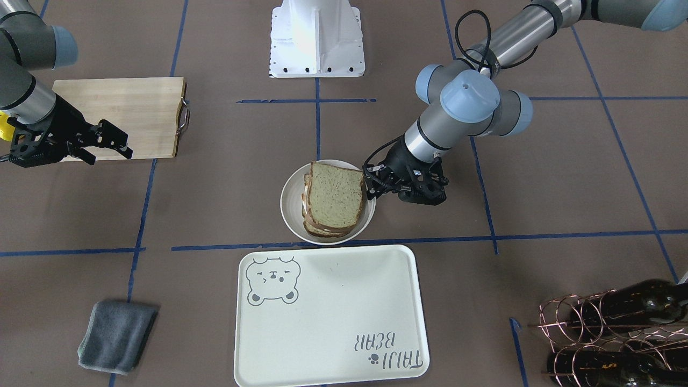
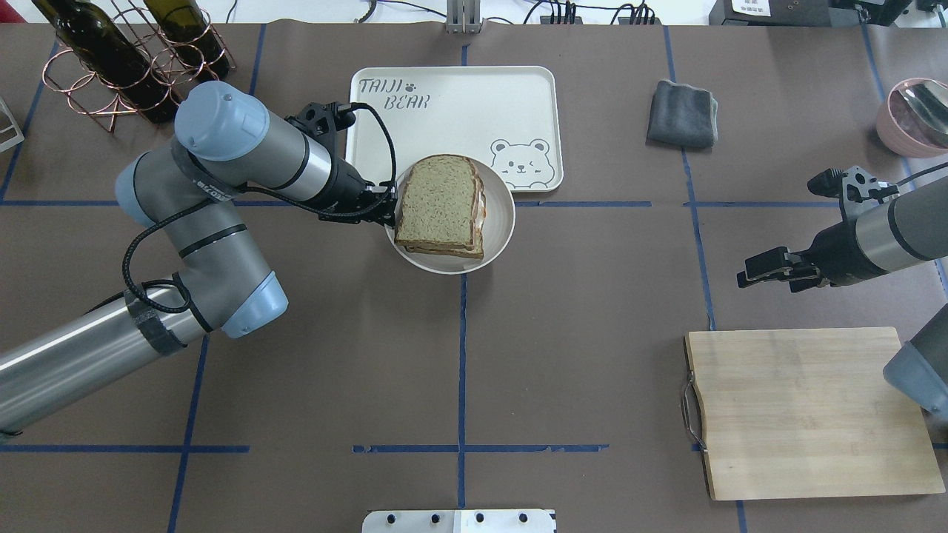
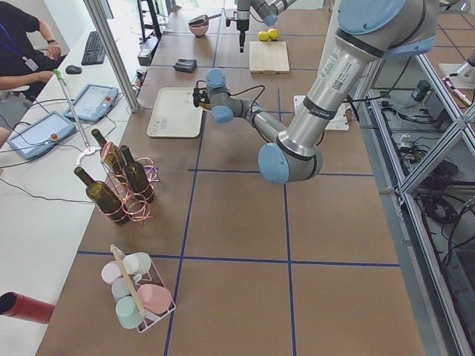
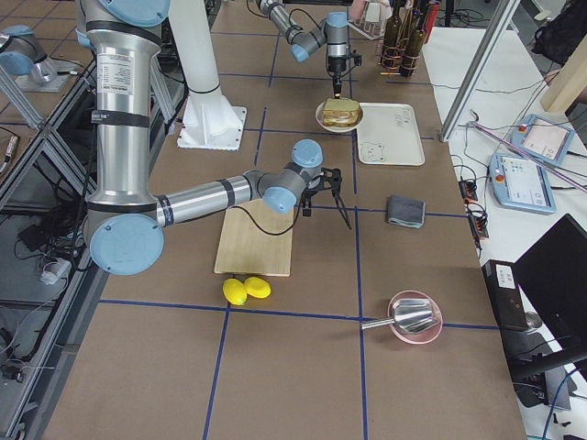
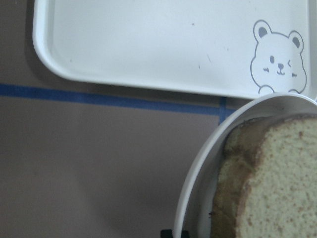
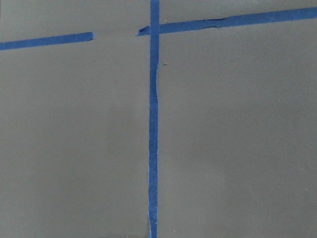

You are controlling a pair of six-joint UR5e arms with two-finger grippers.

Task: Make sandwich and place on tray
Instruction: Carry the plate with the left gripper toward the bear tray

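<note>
Only thing I can actually read here is on the cream tray sitting on the bench: grey lettering in one corner says "TAIJI" and a word ending in "CAN", split over two lines, with a tiny paw print right after "TAIJI". It shows upside down in the front-facing view. The opposite corner has a winking bear face, no words. There's a sticker on the near arm, too small to read.
</note>
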